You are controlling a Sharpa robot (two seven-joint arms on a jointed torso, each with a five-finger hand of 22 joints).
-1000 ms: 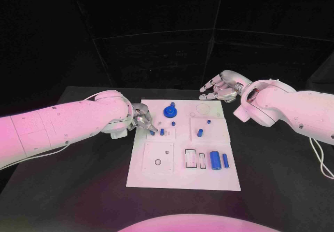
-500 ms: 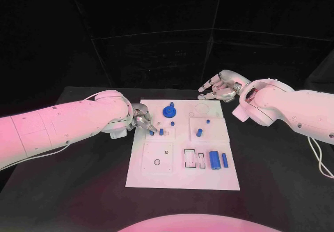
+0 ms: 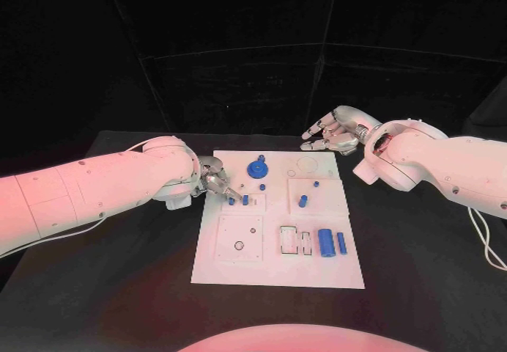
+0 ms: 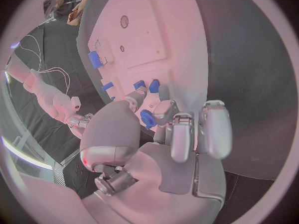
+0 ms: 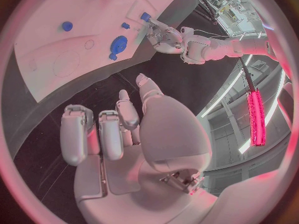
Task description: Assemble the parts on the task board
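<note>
STEP: placing a small blue peg (image 3: pixel 231 199) at the board's (image 3: pixel 277 275) left edge, by my judgement | LEFT: my left hand (image 3: pixel 217 182) pinches it | RIGHT: my right hand (image 3: pixel 336 130) hangs empty, fingers apart, beyond the far edge | NEXT: let go, draw back | LOOK: short blue cylinder, upright beside two others.

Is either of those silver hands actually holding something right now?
The left hand has its fingertips at a small blue part on the task board; whether it grips it cannot be told. The right hand holds nothing.
</note>
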